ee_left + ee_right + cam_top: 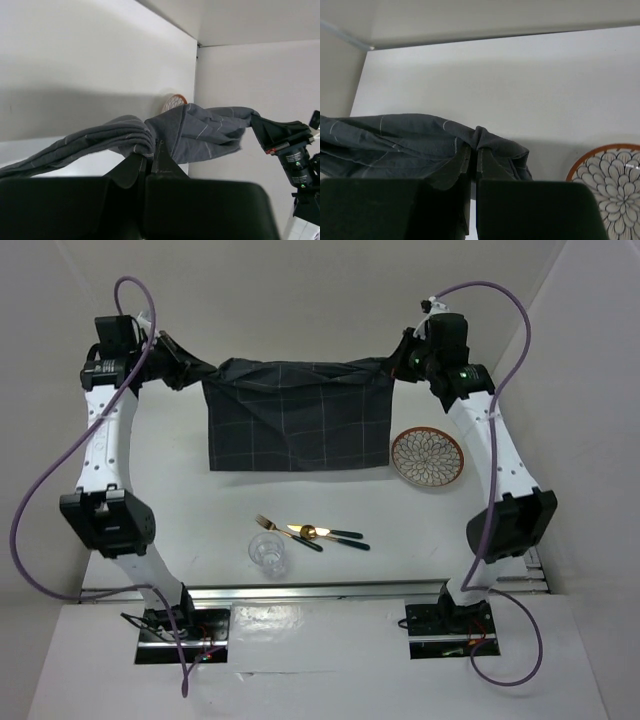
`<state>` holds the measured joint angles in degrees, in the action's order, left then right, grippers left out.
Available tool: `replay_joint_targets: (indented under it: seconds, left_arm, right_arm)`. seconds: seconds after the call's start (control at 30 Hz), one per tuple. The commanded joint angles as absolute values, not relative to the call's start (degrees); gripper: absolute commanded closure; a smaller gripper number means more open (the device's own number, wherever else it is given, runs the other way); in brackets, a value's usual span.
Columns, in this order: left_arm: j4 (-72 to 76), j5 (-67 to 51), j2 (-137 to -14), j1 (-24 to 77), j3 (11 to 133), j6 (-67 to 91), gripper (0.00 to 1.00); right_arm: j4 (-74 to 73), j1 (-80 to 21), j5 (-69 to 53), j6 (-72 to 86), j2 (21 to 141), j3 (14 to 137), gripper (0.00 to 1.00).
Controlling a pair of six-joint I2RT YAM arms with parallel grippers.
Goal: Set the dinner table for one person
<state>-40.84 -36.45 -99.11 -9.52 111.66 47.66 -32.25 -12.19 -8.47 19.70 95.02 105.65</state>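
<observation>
A dark grey checked cloth placemat hangs stretched between my two grippers above the far part of the white dinner table. My left gripper is shut on its left top corner, seen in the left wrist view. My right gripper is shut on its right top corner, seen in the right wrist view. The placemat's lower edge is clear of the tabletop. A patterned plate with an orange rim lies to the right of it and shows in the right wrist view.
A fork, a gold spoon and a dark-handled knife lie together on the table's near middle. A clear glass stands just in front of them. White walls enclose the table on three sides.
</observation>
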Motion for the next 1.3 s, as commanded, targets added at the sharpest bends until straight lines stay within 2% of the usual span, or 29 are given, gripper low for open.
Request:
replay_joint_targets:
  seconds: [0.0, 0.17, 0.33, 0.43, 0.57, 0.6, 0.67, 0.73, 0.77, 0.8, 0.83, 0.87, 0.9, 0.93, 0.97, 1.07, 1.13, 1.17, 1.2, 1.23, 1.27]
  left_arm:
    - [-39.98, -40.96, -107.56, -10.02, 121.35, 43.34, 1.0]
    - [-40.35, -40.43, -114.42, -10.02, 132.09, 42.19, 1.0]
    - [-39.29, -42.71, -117.6, -11.25, 134.3, 43.51, 1.0]
    - [-37.45, -42.02, -114.27, -11.25, 126.41, 42.19, 1.0]
    - [-36.13, -39.29, -106.28, -11.25, 109.28, 40.78, 1.0]
    - [-36.12, -37.55, -102.78, -11.25, 101.77, 39.82, 1.0]
    - [-36.65, -35.26, -99.25, -11.25, 94.61, 38.76, 1.0]
    - [-37.18, -31.48, -94.6, -11.25, 84.84, 37.27, 0.73]
    - [-38.48, -30.68, -93.53, -11.25, 82.38, 37.27, 0.54]
    - [-40.76, -28.93, -92.82, -11.25, 78.18, 36.57, 0.36]
    - [-41.56, -28.22, -92.2, -11.25, 76.48, 35.87, 0.13]
    - [-42.36, -26.82, -91.33, -11.77, 75.16, 35.86, 0.05]
    - [-43.06, -24.37, -91.32, -11.78, 73.41, 35.86, 0.0]
    - [-43.07, -23.48, -90.8, -11.78, 73.39, 35.34, 0.0]
    - [-43.76, -22.42, -90.79, -11.78, 73.39, 35.33, 0.0]
    - [-43.77, -19.78, -91.4, -11.78, 74.97, 34.8, 0.0]
    - [-41.84, -21.08, -93.32, -11.78, 75.84, 34.8, 0.19]
    - [-41.14, -21.62, -94.3, -10.56, 75.85, 34.8, 0.36]
    - [-39.31, -21.62, -95.44, -9.68, 76.55, 34.8, 0.72]
    - [-39.29, -20.84, -96.75, -8.62, 78.38, 35.41, 0.92]
    - [-39.29, -20.13, -100.25, -6.79, 79.62, 35.94, 1.0]
  right_arm:
    - [-28.92, -10.9, -10.01, 18.02, 101.59, 113.19, 1.0]
    - [-28.92, -9.58, -9.49, 17.31, 109.59, 124.79, 1.0]
    - [-27.25, -8.35, -9.49, 17.84, 111.8, 126.4, 1.0]
    - [-25.24, -8.35, -10.2, 17.84, 108.13, 119.47, 1.0]
    - [-22.59, -9.4, -7.39, 17.84, 101.62, 104.19, 1.0]
    - [-22.07, -10.1, -7.38, 18.54, 100.12, 96.58, 1.0]
    - [-19.27, -10.63, -7.9, 19.16, 94.5, 88.37, 1.0]
    - [-17.41, -12.47, -8.44, 19.86, 89.07, 76.24, 1.0]
    - [-16.88, -13.0, -8.44, 19.86, 87.55, 72.9, 1.0]
    - [-16.88, -13.01, -9.22, 19.86, 86.23, 66.68, 0.93]
    - [-16.35, -13.53, -10.88, 19.86, 83.87, 64.01, 0.51]
    - [-16.87, -14.23, -10.9, 19.86, 82.98, 61.9, 0.29]
    - [-17.48, -14.24, -10.9, 19.86, 82.1, 58.83, 0.14]
    - [-19.06, -14.76, -9.42, 19.86, 80.61, 58.02, 0.03]
    - [-19.59, -14.77, -8.8, 19.86, 79.73, 57.4, 0.01]
    - [-19.6, -14.77, -8.79, 20.39, 77.53, 56.78, 0.03]
    - [-18.9, -15.38, -9.57, 21.61, 76.99, 56.78, 0.14]
    - [-18.9, -15.38, -10.1, 21.62, 79.43, 57.91, 0.19]
    - [-18.37, -16.08, -10.11, 22.32, 81.11, 58.79, 0.29]
    - [-18.37, -16.08, -10.63, 22.32, 83.12, 61.41, 0.51]
    - [-18.37, -16.95, -10.63, 22.85, 85.32, 63.0, 0.63]
